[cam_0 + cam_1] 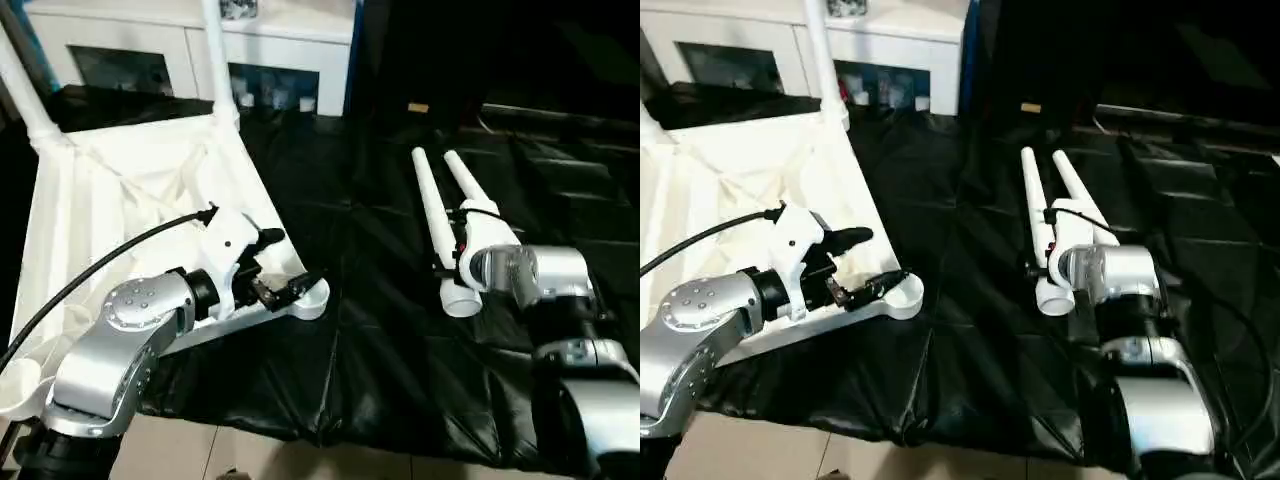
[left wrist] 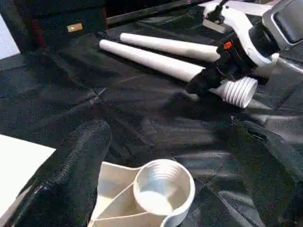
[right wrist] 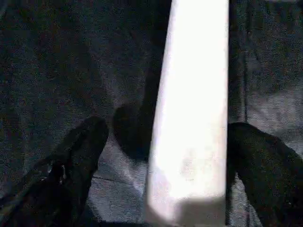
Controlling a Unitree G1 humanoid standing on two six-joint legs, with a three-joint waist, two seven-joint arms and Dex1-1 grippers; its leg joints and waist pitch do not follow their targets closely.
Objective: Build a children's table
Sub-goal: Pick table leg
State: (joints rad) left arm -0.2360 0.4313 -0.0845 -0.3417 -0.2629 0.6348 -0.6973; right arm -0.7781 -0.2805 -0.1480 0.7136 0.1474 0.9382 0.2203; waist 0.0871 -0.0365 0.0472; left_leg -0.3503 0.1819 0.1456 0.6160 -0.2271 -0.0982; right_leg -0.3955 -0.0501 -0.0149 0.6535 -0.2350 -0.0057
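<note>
Where right jaws gape, leg point(image 3: 189, 123) between

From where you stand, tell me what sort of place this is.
Probably an indoor room set up as a robot work area. A black sheet covers the work surface, a white cabinet with glass-fronted doors stands behind it, and pale floor shows at the near edge. The upturned table top and two loose legs lie on the sheet.

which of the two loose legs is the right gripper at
The leg nearer the table top; the right gripper straddles its ridged end, while the other leg lies untouched beside it.
</note>
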